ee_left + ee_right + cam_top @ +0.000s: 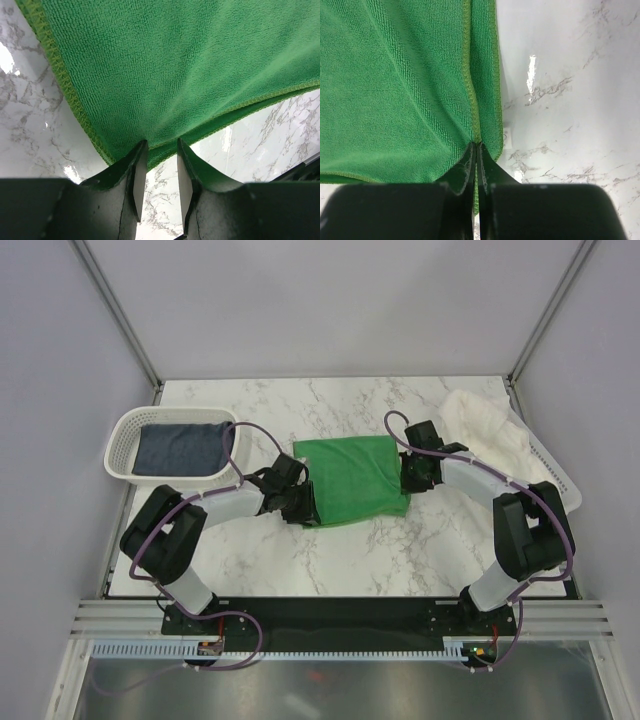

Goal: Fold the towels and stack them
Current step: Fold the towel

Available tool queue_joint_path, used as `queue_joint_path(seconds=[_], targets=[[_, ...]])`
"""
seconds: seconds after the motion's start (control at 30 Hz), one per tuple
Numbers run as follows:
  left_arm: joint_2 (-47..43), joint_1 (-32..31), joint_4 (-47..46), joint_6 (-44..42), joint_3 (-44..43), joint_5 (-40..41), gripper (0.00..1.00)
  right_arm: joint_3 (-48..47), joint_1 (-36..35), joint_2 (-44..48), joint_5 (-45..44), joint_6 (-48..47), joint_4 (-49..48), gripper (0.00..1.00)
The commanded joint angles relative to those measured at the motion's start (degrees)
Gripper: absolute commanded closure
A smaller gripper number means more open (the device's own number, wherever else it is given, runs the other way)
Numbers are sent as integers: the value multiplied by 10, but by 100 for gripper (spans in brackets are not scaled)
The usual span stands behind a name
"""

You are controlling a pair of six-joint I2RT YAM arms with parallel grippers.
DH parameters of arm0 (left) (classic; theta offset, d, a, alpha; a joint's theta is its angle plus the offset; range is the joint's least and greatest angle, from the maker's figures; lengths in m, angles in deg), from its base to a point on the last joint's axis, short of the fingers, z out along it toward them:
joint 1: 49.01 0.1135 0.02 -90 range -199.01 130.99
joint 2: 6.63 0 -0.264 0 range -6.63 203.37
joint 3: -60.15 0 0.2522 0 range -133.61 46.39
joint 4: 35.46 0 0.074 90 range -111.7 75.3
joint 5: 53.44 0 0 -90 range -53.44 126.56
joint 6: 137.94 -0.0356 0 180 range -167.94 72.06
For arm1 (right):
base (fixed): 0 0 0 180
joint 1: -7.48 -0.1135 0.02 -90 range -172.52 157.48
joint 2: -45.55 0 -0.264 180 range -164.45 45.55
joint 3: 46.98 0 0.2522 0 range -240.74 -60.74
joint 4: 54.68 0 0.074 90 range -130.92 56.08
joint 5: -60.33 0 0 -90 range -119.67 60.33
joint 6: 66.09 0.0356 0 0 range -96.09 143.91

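Your green towel (350, 480) lies mid-table, a rough rectangle w/ stitched hems and a fine looped pile, its near-left corner lying flat. The R gripper (477, 145) sits at the towel's right edge, fingers pressed together on the hem where two layers overlap. The L gripper (160, 145) sits at the near-left corner: fingers stand a gap apart, and the hem lies loose beneath the tips, so don't read it as a pinch on the cloth. The navy towel (182, 448) lies flat in the white perforated basket (120, 435) at the table's left edge. The white towel (485, 425), far bulkier and rumpled, is heaped at the right rear corner, draped partly over a second basket (555, 478). Under it all you have a table (330, 560) w/ a glossy white marble-pattern top, grey veins, light glinting off it. Plain pale grey walls (330, 300) close the cell on three sides, w/ metal posts (115, 310) at the rear corners. Purple cables (250, 430) loop along both dark arms.
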Motion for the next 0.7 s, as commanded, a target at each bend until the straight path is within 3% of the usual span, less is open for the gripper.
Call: queue_joint_path(seconds=[0.0, 0.23, 0.33, 0.37, 0.47, 0.67], targets=[[-3, 0, 32, -15, -6, 26, 61, -10, 2, 10, -10, -3, 9, 95], [-13, -7, 33, -8, 1, 17, 61, 35, 2, 7, -36, -1, -12, 98], [-24, -12, 31, -1, 5, 4, 61, 48, 1, 11, -23, 2, -21, 89], [-35, -13, 32, -1, 3, -1, 60, 52, 1, 15, -20, 3, -26, 80], [-47, -14, 34, 0, -3, -16, 59, 48, 2, 32, -25, 8, -29, 66], [-46, -14, 47, -4, -14, 0, 57, 8, 1, 84, -13, 35, -7, 66]])
